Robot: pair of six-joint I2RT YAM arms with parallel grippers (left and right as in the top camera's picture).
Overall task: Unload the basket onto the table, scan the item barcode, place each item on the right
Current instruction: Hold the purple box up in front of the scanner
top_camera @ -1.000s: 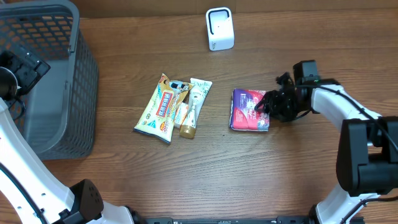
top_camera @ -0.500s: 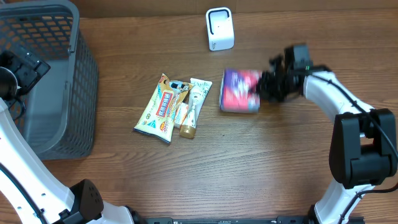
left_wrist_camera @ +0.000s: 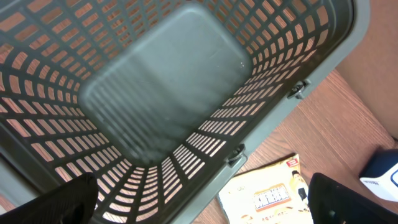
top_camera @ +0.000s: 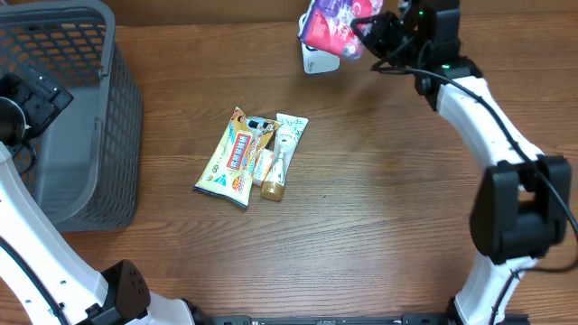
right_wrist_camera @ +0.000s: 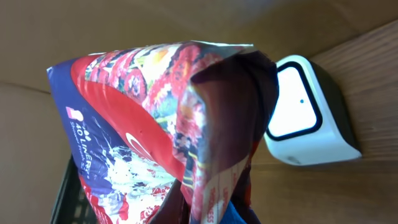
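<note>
Table centre (top_camera: pixel 361 181) is occupied by one yellow packet (top_camera: pixel 232 158) and one white tube (top_camera: pixel 283 153). One basket (top_camera: pixel 126 135) is overhung by the wide-spread left gripper (left_wrist_camera: pixel 206 199). Farthest, one red pouch (top_camera: pixel 330 25) is pinched by the right gripper (top_camera: pixel 368 29) above one scanner (top_camera: pixel 318 61).

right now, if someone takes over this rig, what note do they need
Right tool: shut on the red and purple packet, held just over the white barcode scanner.
Left tool: open, empty, above the grey basket.
Yellow packet and white tube lie on the table, not gripped.
Done: packet is in hand at the scanner.
Left: cannot tell whether its barcode faces the scanner; get the scan.
</note>
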